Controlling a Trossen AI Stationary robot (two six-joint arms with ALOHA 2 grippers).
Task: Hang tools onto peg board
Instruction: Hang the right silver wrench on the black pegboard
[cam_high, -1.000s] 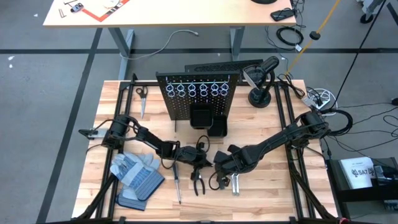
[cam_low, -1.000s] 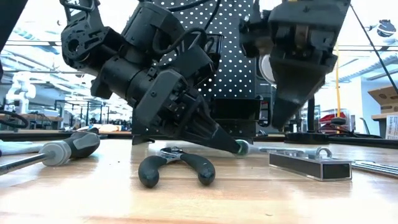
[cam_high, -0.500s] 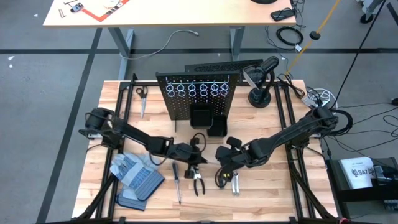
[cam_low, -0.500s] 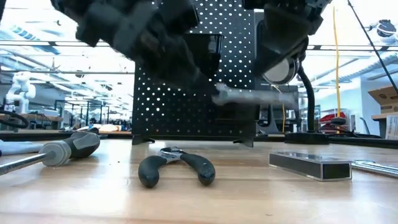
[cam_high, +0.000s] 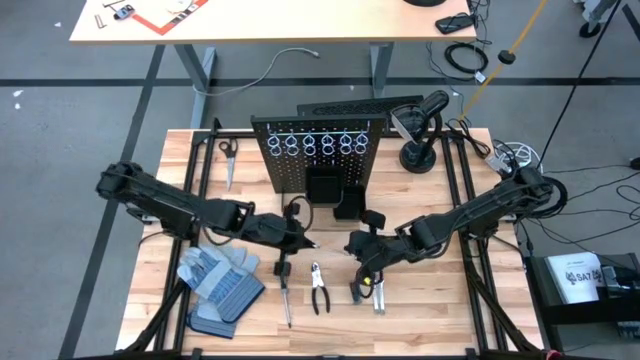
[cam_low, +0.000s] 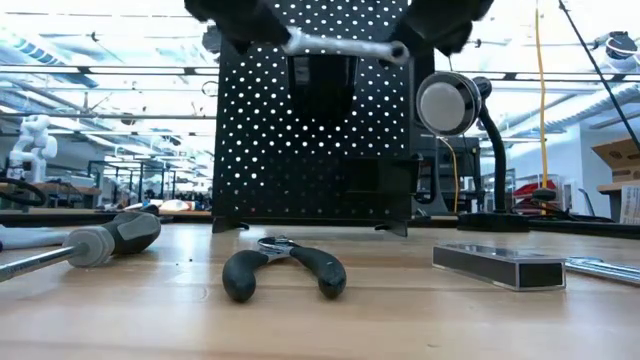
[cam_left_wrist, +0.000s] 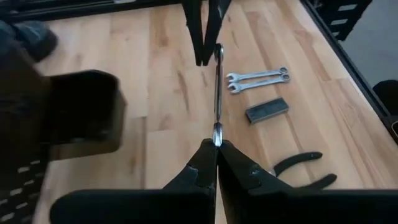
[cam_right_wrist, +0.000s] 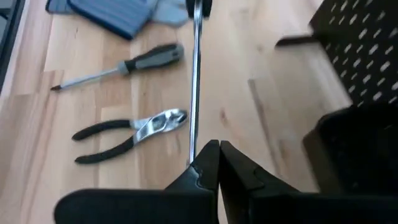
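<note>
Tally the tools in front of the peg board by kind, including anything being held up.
Wrenches: 3, counting the held wrench
Pliers: 1
Screwdriver: 1
Grey metal block: 1
Total: 6

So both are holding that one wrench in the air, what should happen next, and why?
Probably the right tool should open. It and the left tool are each shut on one end of the silver wrench, raised in front of the peg board; with one end freed, the left could carry it to the board alone.
</note>
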